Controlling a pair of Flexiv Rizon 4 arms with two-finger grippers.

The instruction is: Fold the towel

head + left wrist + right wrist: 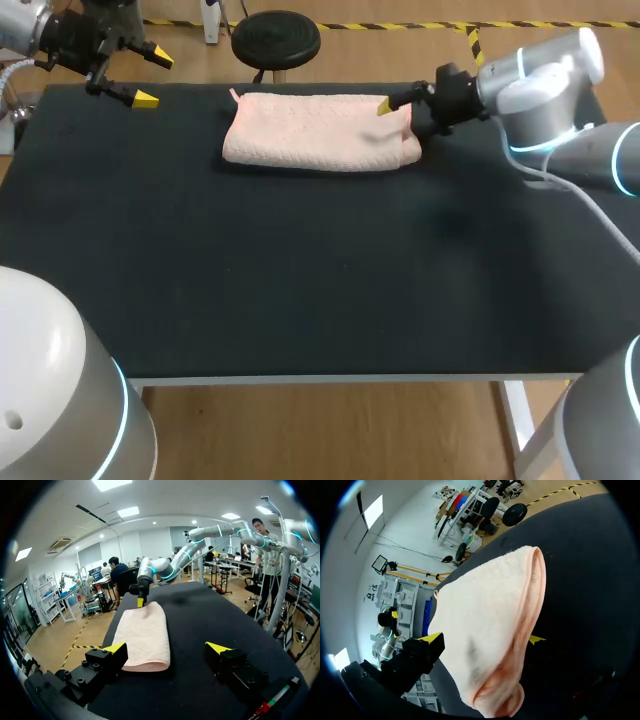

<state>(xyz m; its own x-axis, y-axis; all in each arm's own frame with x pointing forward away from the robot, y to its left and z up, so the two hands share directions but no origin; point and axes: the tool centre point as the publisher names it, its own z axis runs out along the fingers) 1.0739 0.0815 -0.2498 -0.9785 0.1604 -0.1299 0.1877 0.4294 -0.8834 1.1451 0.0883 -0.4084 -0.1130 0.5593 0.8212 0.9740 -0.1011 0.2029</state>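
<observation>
Towel (320,132): we saw a pale pink terry cloth, folded into a long band of several layers. It lay flat on the black top near the far edge, about midway along it, with its long sides running with that edge.
Loop (233,94): a small loop of the same pink stuck out at the towel's far left corner.
Bench (300,280): it had a matte black top that carried the towel, and most of its surface lay on the towel's near side.
Right arm (540,80): silver with a blue-lit ring, it came in from the towel's right. Its black wrist sat level with the towel's right end.
Right pincer (484,640): it was at the towel's right end with its fingers spread wide, so not clamped. The end of the band lay between them. One yellow fingertip (432,639) stood over the top of the towel near its right end, and the other peeked out from behind the fold on the opposite side. We could not tell whether either tip pressed the cloth.
Left pincer (152,77): it was well apart from the towel, out past its left end at the far left corner of the bench. Its fingers were spread wide and gripped nothing. From its wrist, the towel stretched away ahead of it, with the right pincer at the far end.
</observation>
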